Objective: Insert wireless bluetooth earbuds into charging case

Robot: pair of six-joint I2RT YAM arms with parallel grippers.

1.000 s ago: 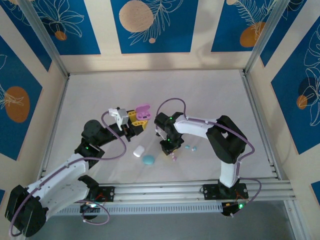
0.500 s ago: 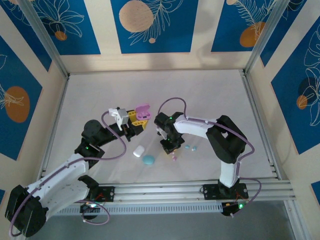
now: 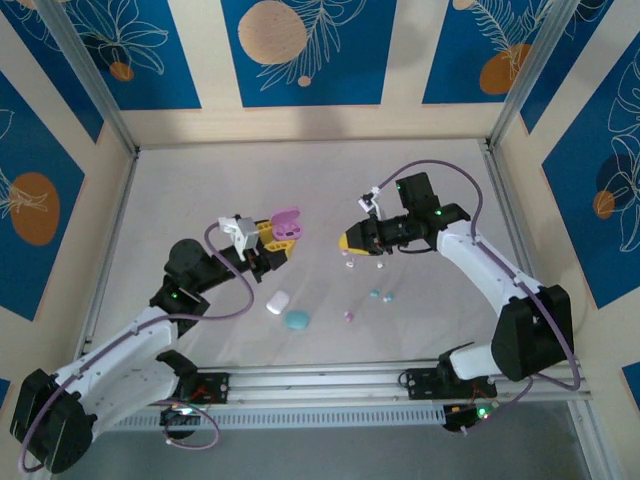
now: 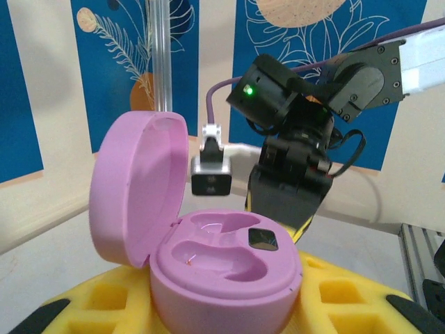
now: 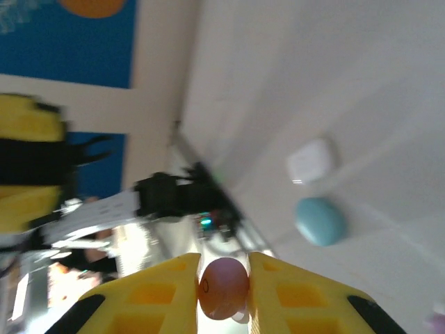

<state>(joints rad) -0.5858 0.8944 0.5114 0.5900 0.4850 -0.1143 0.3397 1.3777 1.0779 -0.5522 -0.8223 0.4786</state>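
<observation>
My left gripper [image 3: 276,243] is shut on the base of an open pink charging case [image 3: 287,222]. In the left wrist view the case [image 4: 222,268] sits between the yellow fingers [image 4: 97,303], lid up at the left, both sockets empty. My right gripper [image 3: 350,243] hovers just right of the case, shut on a pink earbud [image 5: 222,287] pinched between its yellow pads [image 5: 156,292]. A second pink earbud [image 3: 348,316] and two cyan earbuds [image 3: 381,295] lie on the table. The white earbuds are on the table too.
A shut white case [image 3: 277,302] and a shut cyan case [image 3: 296,319] lie on the table in front of the left gripper; both show in the right wrist view, white [image 5: 311,160] and cyan [image 5: 320,220]. The aluminium rail [image 3: 400,375] runs along the near edge.
The right arm has lifted off the table near the loose buds and swung up and right. It now holds a pink earbud lower than the pink case. The left arm has stayed still.
</observation>
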